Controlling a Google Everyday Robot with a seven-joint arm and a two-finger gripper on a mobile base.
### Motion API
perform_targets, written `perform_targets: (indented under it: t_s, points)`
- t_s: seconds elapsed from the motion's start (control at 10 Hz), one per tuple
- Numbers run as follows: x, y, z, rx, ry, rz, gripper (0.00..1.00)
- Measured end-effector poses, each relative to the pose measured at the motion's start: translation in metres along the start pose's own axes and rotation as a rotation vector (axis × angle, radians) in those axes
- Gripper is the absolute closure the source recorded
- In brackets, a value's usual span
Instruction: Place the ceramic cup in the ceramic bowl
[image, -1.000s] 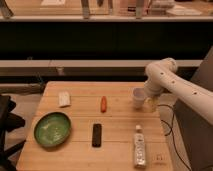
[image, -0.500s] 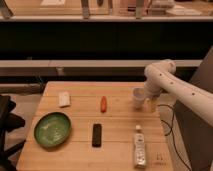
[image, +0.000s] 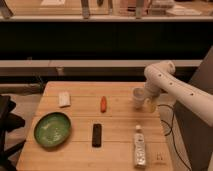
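The white ceramic cup (image: 138, 97) stands upright near the right edge of the wooden table (image: 120, 125). The gripper (image: 147, 103) hangs from the white arm right beside the cup, on its right side, close to or touching it. The green ceramic bowl (image: 52, 129) lies flat at the table's front left, far from the cup and empty.
An orange carrot-like item (image: 103, 103) lies mid-table. A black remote-like bar (image: 96, 134) lies in front of it. A clear bottle with a white-and-grey label (image: 139, 147) lies at the front right. A white sponge-like block (image: 64, 99) sits at the back left. Black chair parts (image: 7, 125) stand left of the table.
The arm has shifted slightly; the gripper stays beside the cup. The cup and the other objects have not moved.
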Motion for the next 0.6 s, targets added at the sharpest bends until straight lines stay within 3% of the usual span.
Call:
perform_targets:
  t_s: [0.6]
  points:
    - [0.0017, -0.0028, 0.0054, 0.004, -0.006, -0.027, 0.2]
